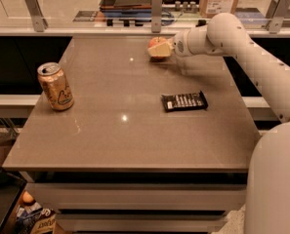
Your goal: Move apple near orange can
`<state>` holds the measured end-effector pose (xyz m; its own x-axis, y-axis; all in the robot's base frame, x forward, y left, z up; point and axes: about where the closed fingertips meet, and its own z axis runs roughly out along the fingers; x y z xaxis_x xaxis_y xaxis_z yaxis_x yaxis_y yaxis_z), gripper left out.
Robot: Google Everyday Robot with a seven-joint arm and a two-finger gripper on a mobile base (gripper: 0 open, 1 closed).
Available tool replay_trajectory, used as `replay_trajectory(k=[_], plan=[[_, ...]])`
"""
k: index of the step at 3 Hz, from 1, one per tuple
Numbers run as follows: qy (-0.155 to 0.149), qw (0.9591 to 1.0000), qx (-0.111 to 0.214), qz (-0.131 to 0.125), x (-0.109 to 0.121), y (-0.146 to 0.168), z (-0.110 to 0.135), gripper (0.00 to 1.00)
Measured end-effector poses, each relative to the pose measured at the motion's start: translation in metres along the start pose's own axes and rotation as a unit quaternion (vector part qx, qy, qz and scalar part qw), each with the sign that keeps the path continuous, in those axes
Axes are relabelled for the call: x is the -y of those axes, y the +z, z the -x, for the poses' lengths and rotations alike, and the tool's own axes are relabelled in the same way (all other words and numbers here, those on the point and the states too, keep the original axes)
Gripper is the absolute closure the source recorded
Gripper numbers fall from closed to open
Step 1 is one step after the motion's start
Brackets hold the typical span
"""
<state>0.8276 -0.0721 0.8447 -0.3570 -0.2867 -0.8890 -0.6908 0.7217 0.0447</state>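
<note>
- My claw [160, 51] is at the far edge of the table [134, 145], right up against the apple [156, 42]. The apple's red top shows just above it.
- I cannot tell whether the claw is closed on the apple or merely set around it, nor whether the apple rests on the surface or sits just above it.
- The orange can [55, 86] stands upright near the table's left side, well apart from the apple and closer to the camera.
- As I judge it, the step in hand is securing the apple. I want a centred hold across its widest part, firm enough that the round fruit cannot roll out.
- I should lift only a little before travelling, then sweep left and toward the camera in a low arc.
- The flat black object [184, 101] lies off that line, so I need no detour.
- I should stop short of the can and come down beside it, not against it, since a nudge could tip it.
</note>
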Motion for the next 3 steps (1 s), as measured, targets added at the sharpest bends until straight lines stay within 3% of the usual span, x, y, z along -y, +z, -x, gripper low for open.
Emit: replay_trajectory(k=[1, 2, 3], plan=[[0.0, 1.0, -0.001, 0.002, -0.0019, 0.0029, -0.001, 1.0], [0.0, 1.0, -0.001, 0.002, -0.002, 0.003, -0.001, 1.0], [0.009, 0.9998, 0.002, 0.019, -0.0008, 0.0033, -0.0012, 1.0]])
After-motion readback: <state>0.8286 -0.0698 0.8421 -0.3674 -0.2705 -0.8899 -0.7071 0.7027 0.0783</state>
